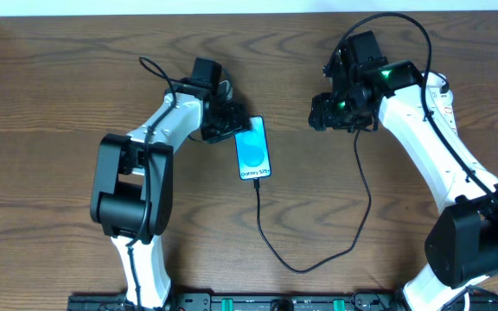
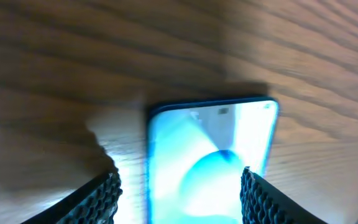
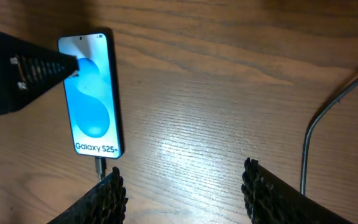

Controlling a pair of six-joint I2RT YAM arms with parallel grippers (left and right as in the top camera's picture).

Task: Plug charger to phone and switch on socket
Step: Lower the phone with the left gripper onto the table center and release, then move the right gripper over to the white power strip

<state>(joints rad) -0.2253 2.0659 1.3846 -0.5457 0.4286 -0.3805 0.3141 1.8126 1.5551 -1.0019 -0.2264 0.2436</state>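
cable's in the phone, the switch is nowhere to be seen

the charger point(image 1: 260, 216) looks already seated: its small tip meets the bottom edge of the phone point(image 3: 92, 93), which lies face up and lit on the desk point(image 1: 59, 86) between the two arms. from there the black lead loops down toward the robot's base and climbs back up under the right arm. what's left, i'd judge, is the switch. i can't see the socket in any view; it may be hidden beneath the right arm. the left tool point(image 2: 179, 186) hangs spread wide over the phone's top end, one finger point(image 3: 30, 68) lying across its corner, not clamping it. the right tool point(image 3: 182, 186) is open too, with only bare wood between its fingers. the slack lead just beside it could snag a reach.
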